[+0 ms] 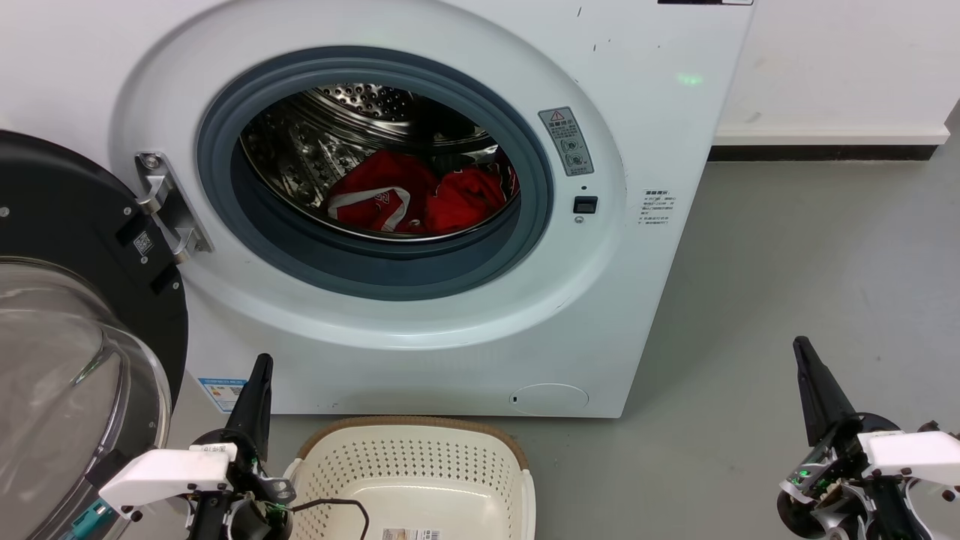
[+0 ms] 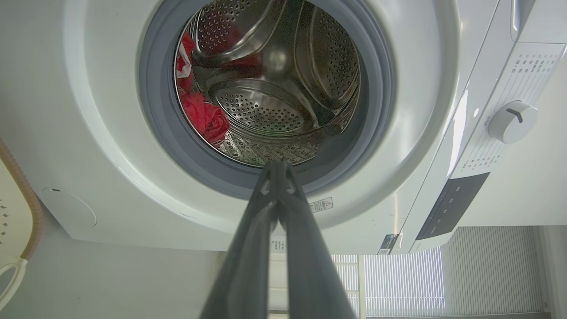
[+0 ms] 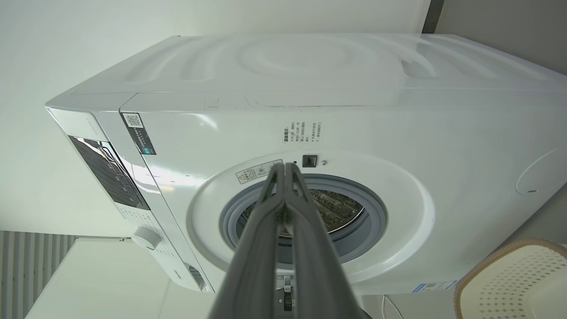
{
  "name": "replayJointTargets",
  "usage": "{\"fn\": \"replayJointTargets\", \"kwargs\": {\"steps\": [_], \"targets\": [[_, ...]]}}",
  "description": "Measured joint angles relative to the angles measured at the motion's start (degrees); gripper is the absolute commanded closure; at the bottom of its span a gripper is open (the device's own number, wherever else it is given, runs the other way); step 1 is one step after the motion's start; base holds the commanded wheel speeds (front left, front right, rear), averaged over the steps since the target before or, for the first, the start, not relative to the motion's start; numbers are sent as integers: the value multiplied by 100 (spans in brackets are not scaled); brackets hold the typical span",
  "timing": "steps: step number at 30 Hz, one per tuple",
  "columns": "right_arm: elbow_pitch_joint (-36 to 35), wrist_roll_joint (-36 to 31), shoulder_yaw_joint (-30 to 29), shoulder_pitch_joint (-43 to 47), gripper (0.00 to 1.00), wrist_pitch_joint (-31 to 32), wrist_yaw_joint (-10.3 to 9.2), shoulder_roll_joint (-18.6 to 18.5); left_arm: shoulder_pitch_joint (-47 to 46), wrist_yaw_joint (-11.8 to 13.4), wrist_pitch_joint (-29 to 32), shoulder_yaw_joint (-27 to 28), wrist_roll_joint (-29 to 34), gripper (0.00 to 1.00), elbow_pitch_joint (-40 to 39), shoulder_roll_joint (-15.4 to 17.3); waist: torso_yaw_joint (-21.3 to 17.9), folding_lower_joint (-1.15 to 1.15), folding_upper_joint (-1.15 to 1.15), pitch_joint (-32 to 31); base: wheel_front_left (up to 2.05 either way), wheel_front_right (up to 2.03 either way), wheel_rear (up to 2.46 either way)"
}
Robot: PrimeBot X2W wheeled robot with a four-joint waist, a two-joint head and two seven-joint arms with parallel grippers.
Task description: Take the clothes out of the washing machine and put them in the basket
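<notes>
The washing machine [image 1: 420,352] faces you with its door [image 1: 67,360] wide open on your left. The door's black rim and glass bowl take up the lower left of the head view, just beside your left gripper [image 1: 261,361], so that side is tight. The grey rubber ring [image 1: 360,270] frames the mouth, and behind its lower lip the steel drum [image 1: 360,105] is open to you. The clothes [image 1: 420,199] lie on the drum's bottom, a red heap with white trim, from the middle toward the right of the opening.

The basket [image 1: 420,450] sits on the floor [image 1: 787,300] near the machine's foot, between your two grippers and much closer to the left one. A thin black cable [image 1: 337,504] from the left arm loops over its near side. To your right, bare grey floor runs wide from the machine's right corner to your right gripper [image 1: 802,346].

Both arms are held up at about the level of the drum mouth, with their fingers pointing level toward the machine. The left gripper shows at the basket's left corner in the head view. The right one is well apart from both basket and machine. In each wrist view the two dark fingers meet at their tips with nothing between them, so both pincers are closed and empty.
</notes>
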Motion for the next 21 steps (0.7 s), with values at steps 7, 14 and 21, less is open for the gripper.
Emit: {"fn": "replayJointTargets", "kwargs": {"steps": [7,14,21], "targets": [[0,0,0,0,100,0,0,0,0,0,0,0,0,100,0,0,0,0,0,0,0,0,0],[0,0,0,0,100,0,0,0,0,0,0,0,0,100,0,0,0,0,0,0,0,0,0],[53,1,2,31,0,-1,0,1,30,2,-2,-12,0,0,58,-3,0,0,0,0,0,0,0]]}}
